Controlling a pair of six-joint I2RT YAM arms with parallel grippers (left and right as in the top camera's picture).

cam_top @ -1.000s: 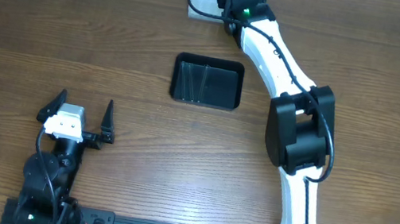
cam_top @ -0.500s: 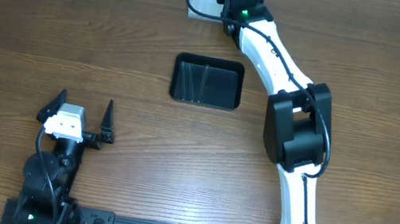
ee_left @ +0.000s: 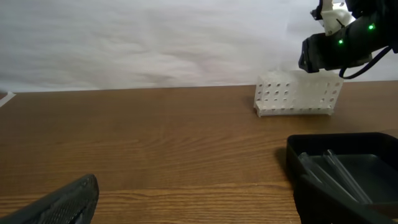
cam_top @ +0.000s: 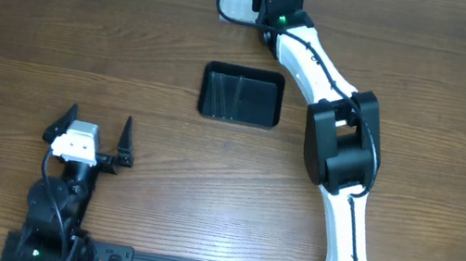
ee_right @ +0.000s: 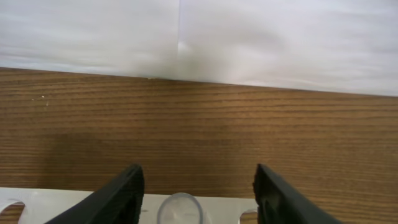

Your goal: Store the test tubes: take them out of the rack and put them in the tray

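Rack [ee_left: 297,96] is sitting at the table's [cam_top: 443,108] far edge, 1 test tube [ee_right: 179,210] standing in it. Right gripper [ee_right: 197,171] is hovering above, fingers spread either side of that tube's rim. Black tray [cam_top: 203,88] is holding several clear tubes [cam_top: 234,95]. Left gripper [cam_top: 101,115] is resting near its base, fingers spread.

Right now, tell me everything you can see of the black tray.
The black rectangular tray looks like glossy plastic, with rounded corners and low upright walls. It sits flat near the middle of the brown wooden table. A few clear test tubes lie side by side on its floor. Nothing else touches it.
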